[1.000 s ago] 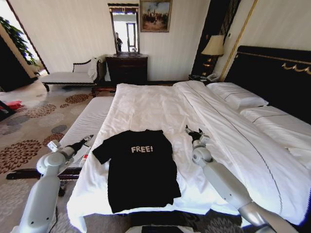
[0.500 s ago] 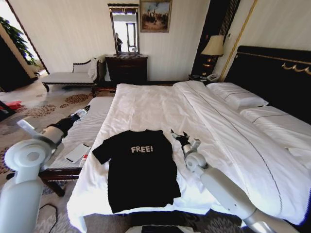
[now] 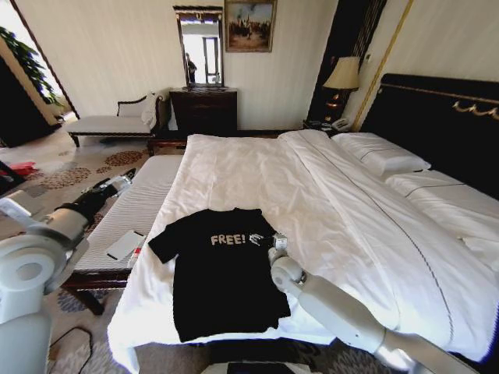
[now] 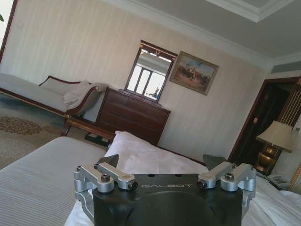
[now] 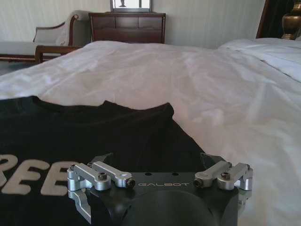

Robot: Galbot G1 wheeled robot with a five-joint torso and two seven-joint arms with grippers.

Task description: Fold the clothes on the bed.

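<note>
**Right gripper low over the shirt's chest**

The T-shirt (image 3: 224,269) lay flat, print up, near the foot edge of the bed (image 3: 327,195), sleeves spread and collar toward the far side. The right gripper (image 3: 263,240) hung just above the shirt's right shoulder, beside the end of the "FREE!" lettering. Its jaws stood wide apart and held nothing. From the wrist view, the black cloth (image 5: 94,136) ran under and ahead of the jaws, the collar lay just beyond them, and white duvet (image 5: 197,80) stretched further out.

The left gripper (image 3: 118,184) was raised off to the shirt's left, well apart from it, above the bench (image 3: 129,214) alongside the bed. Its jaws pointed toward the dresser (image 4: 134,117) and mirror (image 4: 148,75) on the far wall. Those jaws were wide open.
</note>
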